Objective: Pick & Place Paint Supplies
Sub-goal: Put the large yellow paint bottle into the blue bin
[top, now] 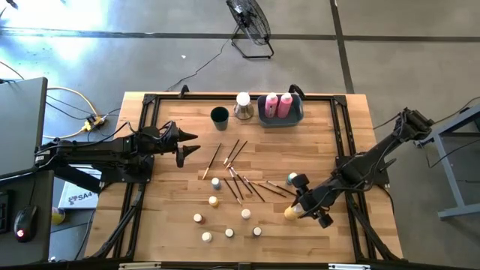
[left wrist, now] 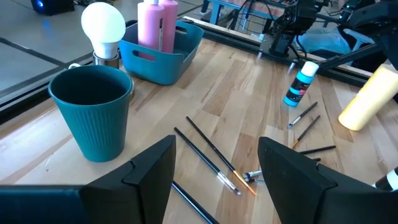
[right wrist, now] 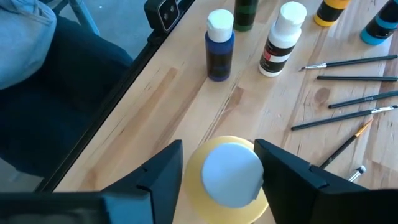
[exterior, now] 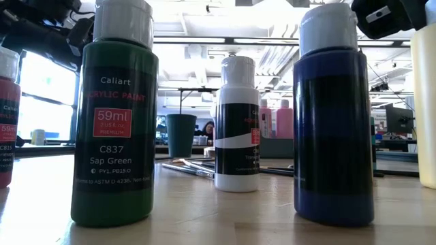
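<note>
A yellow paint bottle (top: 289, 214) with a white cap sits near the table's right front, between the fingers of my right gripper (top: 301, 205). A teal bottle (top: 294, 180) is just beyond it. Several thin brushes (top: 240, 180) lie scattered mid-table. Several small capped bottles (top: 229, 233) stand upright near the front edge; in the low view these include green (exterior: 114, 129), white (exterior: 237, 129) and blue (exterior: 334, 129) ones. Two pink bottles (top: 277, 105) stand in the grey-blue bin (top: 280, 120). My left gripper (top: 191, 145) waits open at the left, above the table. My right gripper holds the yellow bottle at its upper end, beside the white cap (right wrist: 231, 174), one finger (right wrist: 163, 177) on each side. The fingers slant down from the table's far right. In the low view the bottle's base (exterior: 426, 182) appears to rest on the table.
A dark teal cup (top: 219, 116) and a white bulb-shaped object in a metal holder (top: 243, 105) stand at the back beside the bin. Black rails frame the tabletop (top: 172, 187). Bare wood lies between the brushes and the left arm.
</note>
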Robot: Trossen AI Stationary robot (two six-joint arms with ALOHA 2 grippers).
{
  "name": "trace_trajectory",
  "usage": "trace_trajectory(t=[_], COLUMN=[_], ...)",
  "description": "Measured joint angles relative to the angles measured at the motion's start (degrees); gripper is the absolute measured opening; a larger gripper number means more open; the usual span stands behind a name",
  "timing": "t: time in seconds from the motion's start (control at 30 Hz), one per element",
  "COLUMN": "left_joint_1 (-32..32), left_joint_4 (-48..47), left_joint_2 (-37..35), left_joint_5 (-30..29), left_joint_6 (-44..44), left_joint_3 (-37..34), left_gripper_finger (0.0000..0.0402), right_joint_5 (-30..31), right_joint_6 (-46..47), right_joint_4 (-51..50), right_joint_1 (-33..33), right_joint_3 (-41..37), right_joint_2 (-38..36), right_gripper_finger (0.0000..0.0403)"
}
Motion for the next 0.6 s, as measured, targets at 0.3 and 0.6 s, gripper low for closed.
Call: trace_trajectory(t=[0.3, 0.6], left_joint_1=[0.0, 0.01], left_joint_4=[0.0, -0.02], left_joint_2=[0.0, 0.0], left_joint_5=[0.02, 0.06], left_joint_6=[0.0, -0.02], left_joint_3=[0.0, 0.0], left_gripper_finger=[0.0226, 0.0226], right_joint_5=[0.09, 1.99], right_joint_6=[-0.04, 2.22], right_joint_4=[-0.33, -0.11], right_joint_1=[0.0, 0.0], right_joint_3=[0.0, 0.0], right_joint_2=[-0.02, -0.04], right_gripper_finger=[0.0119, 0.0128])
